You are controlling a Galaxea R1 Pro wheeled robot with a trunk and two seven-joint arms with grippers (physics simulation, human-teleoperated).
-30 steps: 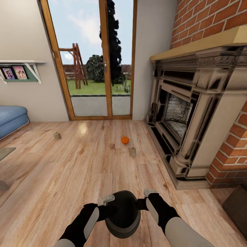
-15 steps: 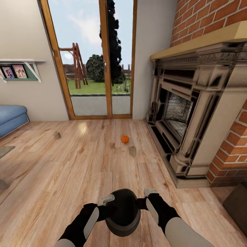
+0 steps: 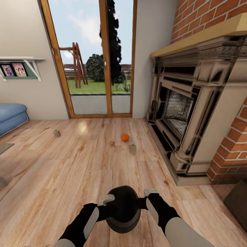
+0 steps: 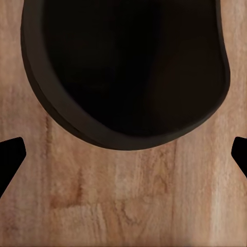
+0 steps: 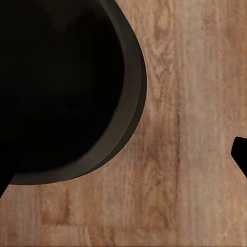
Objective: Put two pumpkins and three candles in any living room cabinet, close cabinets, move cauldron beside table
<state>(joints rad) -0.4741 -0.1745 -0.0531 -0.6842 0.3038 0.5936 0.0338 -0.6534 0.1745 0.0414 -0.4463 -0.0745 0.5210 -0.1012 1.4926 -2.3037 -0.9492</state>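
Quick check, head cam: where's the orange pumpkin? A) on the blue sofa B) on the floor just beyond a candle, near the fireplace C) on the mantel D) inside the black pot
B: the pumpkin sits on the wood floor, just beyond a candle, left of the fireplace.

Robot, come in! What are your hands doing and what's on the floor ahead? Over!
Both grippers open beside cauldron. Pumpkin, two candles ahead on floor. Fireplace on right.
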